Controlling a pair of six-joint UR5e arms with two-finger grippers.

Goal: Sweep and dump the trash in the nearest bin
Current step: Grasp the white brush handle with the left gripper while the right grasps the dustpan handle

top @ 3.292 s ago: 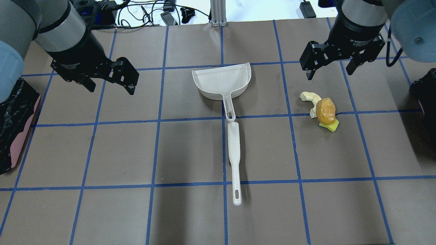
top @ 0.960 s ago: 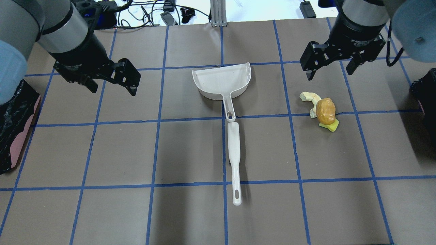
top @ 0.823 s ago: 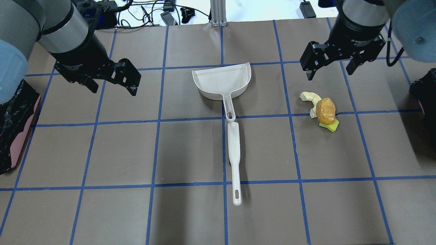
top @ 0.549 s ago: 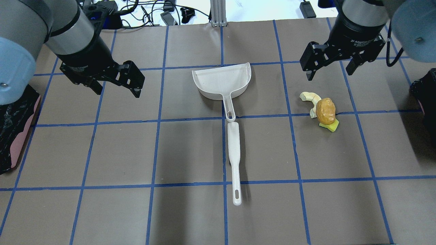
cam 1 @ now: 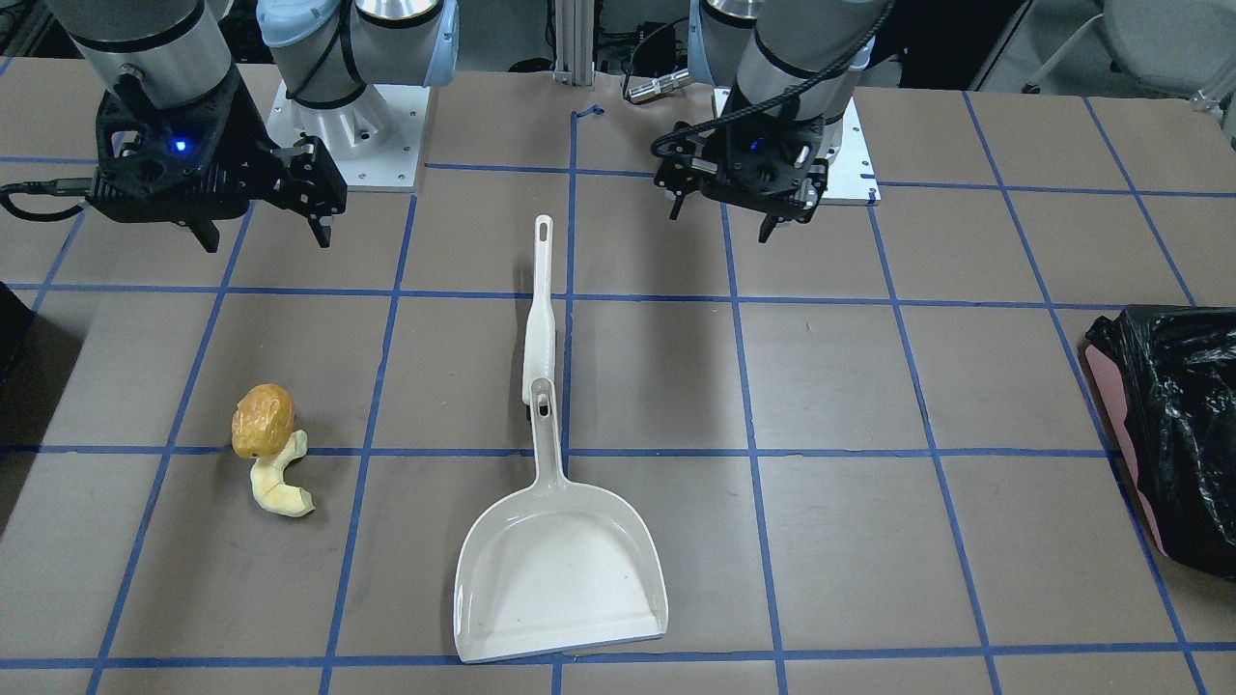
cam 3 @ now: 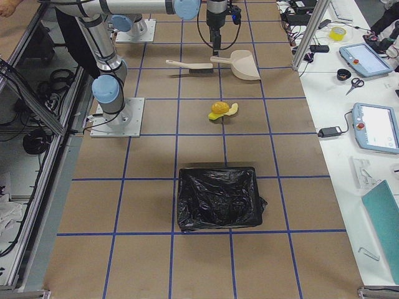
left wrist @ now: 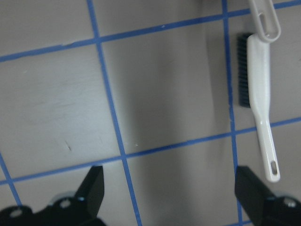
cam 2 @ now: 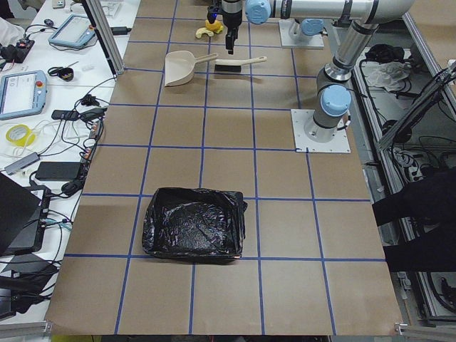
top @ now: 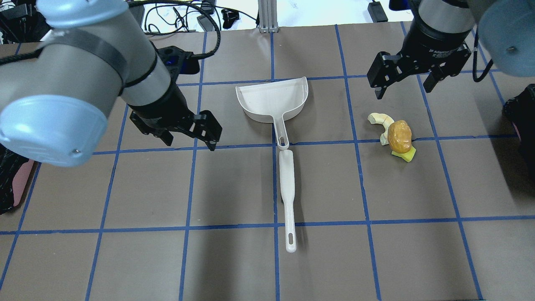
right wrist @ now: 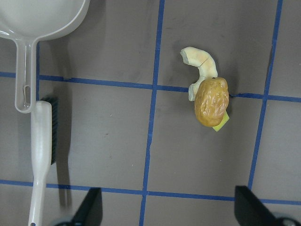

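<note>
The trash lies in one cluster right of centre: an orange-brown lump [top: 399, 136], a cream curved piece [top: 378, 119] and a yellow-green sponge wedge [top: 406, 155] under the lump. The right wrist view shows the same lump [right wrist: 211, 102] ahead and a little to the right. My right gripper [top: 404, 91] hovers open just behind the cluster, touching nothing. A white dustpan [top: 271, 98] and a white brush [top: 287, 188] lie end to end at the table's centre. My left gripper [top: 190, 142] hangs open to the left of the dustpan handle, and the brush [left wrist: 258, 94] shows at the right of its wrist view.
A black-bagged bin [top: 520, 121] stands at the table's right end, close to the trash. Another bin [top: 12, 167] stands at the left end. Cables and devices [top: 200, 16] lie beyond the far edge. Blue tape lines grid the brown table [top: 234, 267].
My left arm has swung right and nearer, from the far left square to just left of the dustpan handle, still open. The right gripper, trash, dustpan and brush have not moved.
</note>
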